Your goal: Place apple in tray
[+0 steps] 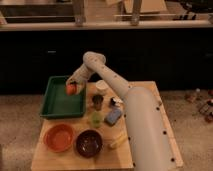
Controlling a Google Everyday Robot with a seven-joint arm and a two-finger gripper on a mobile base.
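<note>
The apple (71, 90) is a small orange-red ball held over the right part of the green tray (57, 102). My gripper (73, 86) is at the end of the white arm that reaches from the lower right, and it sits right on the apple, well above the tray floor near the tray's right wall.
On the wooden table (50, 160) stand an orange bowl (59, 137), a dark brown bowl (89, 143), a small green cup (96, 119), a dark cup (97, 102), a white cup (102, 86), a blue sponge (114, 116) and a yellowish item (116, 142).
</note>
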